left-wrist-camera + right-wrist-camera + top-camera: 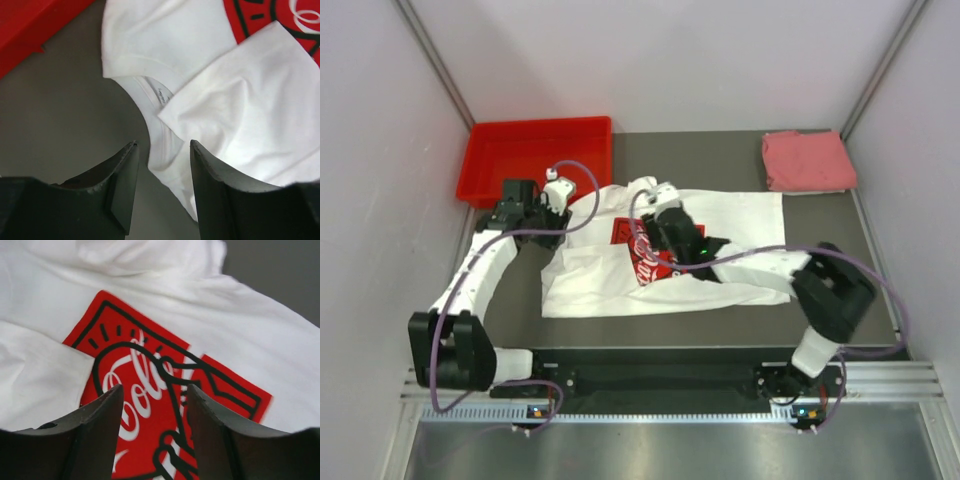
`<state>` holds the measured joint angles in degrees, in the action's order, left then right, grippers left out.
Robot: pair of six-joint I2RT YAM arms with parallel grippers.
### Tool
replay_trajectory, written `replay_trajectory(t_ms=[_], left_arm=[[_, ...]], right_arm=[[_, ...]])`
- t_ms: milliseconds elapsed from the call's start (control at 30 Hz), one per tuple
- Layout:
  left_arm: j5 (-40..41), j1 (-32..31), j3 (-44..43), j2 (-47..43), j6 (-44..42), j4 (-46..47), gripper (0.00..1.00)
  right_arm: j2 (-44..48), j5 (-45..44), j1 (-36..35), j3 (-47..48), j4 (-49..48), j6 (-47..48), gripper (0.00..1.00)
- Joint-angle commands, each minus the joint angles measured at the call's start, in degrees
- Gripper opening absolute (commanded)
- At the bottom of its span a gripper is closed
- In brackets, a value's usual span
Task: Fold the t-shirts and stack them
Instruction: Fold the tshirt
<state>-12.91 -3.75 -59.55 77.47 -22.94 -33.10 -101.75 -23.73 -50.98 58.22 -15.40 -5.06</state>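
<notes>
Grey desk (710,158), pale walls all round. Left fingers (122,192) apart, nothing gripped, poised over the collar edge of the white tee (260,115) at its left end. Right fingers (100,432) spread too, empty, directly above the red logo (145,365) mid-chest. Tee's centre-desk, rumpled, one flap lapping the print. Pink tee (807,160) sits folded far right, red bin (535,155) far left. Risk imo: a pinch catching just one layer, or too many, & the fold drags crooked, esp. w/ that loose flap bunching underneath.
</notes>
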Motion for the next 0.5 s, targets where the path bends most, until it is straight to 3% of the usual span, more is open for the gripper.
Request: replay_trajectory(t_ms=[0,133,333,467], left_arm=[[-5.2,-0.1,5.4,-3.8,-4.2,-10.6,0.49],[-0.9,-0.1,10.7,-4.1,-5.7,-12.2,0.49],[-2.7,-0.1,13.1,-3.6,-5.9,-10.2,0.53],[1.0,-0.1,15.2,-0.2,-5.0,-5.1,0.53]], right_arm=[[13.6,-4.3,4.7,-3.9,19.0,-14.5,0.54],[24.9,-6.3,8.9,-14.7,33.6,-28.3,0.6],[46.2,-3.2,19.0,-29.2,43.8,-40.0,0.68],[58.7,-0.9,27.7,-33.9,48.1,-44.7,0.81]])
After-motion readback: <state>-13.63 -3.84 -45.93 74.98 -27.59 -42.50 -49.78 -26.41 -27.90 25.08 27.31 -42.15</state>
